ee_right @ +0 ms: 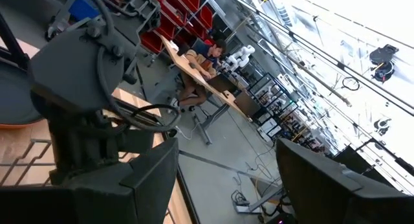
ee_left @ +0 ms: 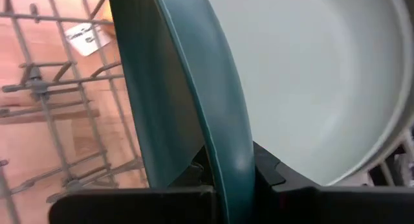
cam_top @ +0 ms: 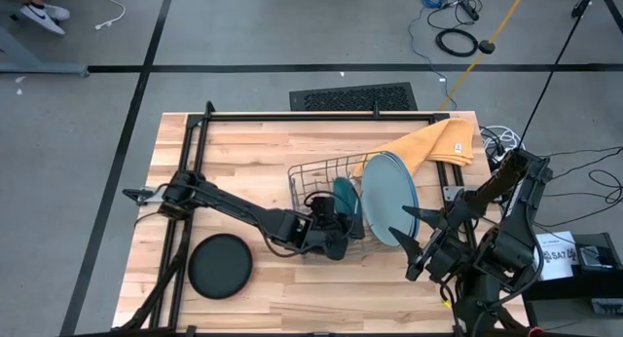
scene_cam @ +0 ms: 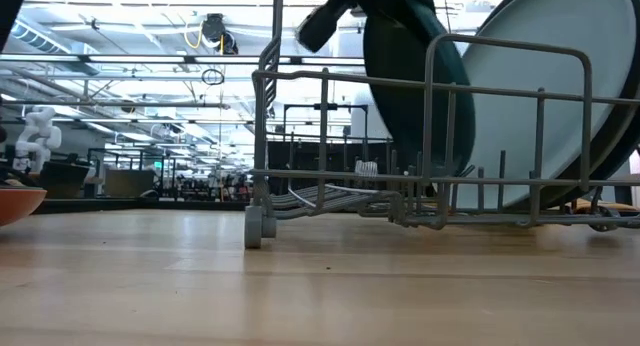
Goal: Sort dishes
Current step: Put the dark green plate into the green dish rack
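Observation:
A wire dish rack (cam_top: 316, 176) stands mid-table. A large pale plate (cam_top: 387, 208) stands on edge at the rack's right side, with another large plate's rim (cam_top: 416, 203) close behind it. Just left of them is a dark teal plate (cam_top: 344, 199), upright on edge, with my left gripper (cam_top: 338, 235) shut on it. Its lower edge (scene_cam: 440, 176) reaches down among the rack's wires. A black plate (cam_top: 219, 266) lies flat on the table near the front left. My right gripper (cam_top: 404, 244) hangs open to the right of the rack, holding nothing. My left gripper pinches the dark teal plate's rim (ee_left: 228, 164) between its two fingers, one on each face. It comes from the table's left, slanting downward. The plate stands upright on edge beside the pale plate (ee_left: 310, 75); I cannot tell whether its lower edge rests on the rack.
A yellow-orange cloth (cam_top: 433, 142) lies at the table's far right, behind the rack. An orange-red dish (scene_cam: 15, 201) shows at the low view's left edge. Bare wood (cam_top: 243, 152) lies left of the rack. The rack's left half (ee_left: 58, 107) holds no plates.

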{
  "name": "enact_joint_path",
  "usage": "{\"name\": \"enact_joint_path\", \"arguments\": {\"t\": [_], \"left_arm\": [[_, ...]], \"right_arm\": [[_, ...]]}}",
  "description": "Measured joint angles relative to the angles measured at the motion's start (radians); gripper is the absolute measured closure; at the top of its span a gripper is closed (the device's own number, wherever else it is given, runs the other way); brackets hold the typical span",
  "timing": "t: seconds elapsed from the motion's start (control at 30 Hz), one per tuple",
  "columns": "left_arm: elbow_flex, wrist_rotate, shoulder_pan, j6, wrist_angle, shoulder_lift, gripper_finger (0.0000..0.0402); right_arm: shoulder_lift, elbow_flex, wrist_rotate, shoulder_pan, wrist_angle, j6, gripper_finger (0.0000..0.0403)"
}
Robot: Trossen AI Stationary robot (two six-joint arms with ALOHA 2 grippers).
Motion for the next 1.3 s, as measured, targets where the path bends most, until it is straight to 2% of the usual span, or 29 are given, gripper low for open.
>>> {"name": "enact_joint_path", "arguments": {"t": [0.23,0.37,0.57,0.9,1.03,1.3], "left_arm": [[0.027,-0.017,0.001,0.023,0.001,-0.002,0.0377],[0.027,-0.016,0.004,-0.012,0.006,0.005,0.0377],[0.027,0.011,0.017,-0.003,0.090,0.034,0.0377],[0.027,0.034,0.025,-0.008,0.037,0.060,0.0377],[0.025,0.034,0.031,0.046,0.081,0.072,0.0377],[0.026,0.032,0.044,0.118,0.157,0.072,0.0310]], "right_arm": [[0.000,0.000,0.000,0.000,-0.005,0.000,0.0150],[0.000,0.000,0.000,0.000,-0.005,0.000,0.0150],[0.000,0.000,0.000,0.000,-0.005,0.000,0.0150],[0.000,0.000,0.000,0.000,-0.006,0.000,0.0150],[0.000,0.000,0.000,0.000,-0.005,0.000,0.0150],[0.000,0.000,0.000,0.000,-0.005,0.000,0.0150]]}}
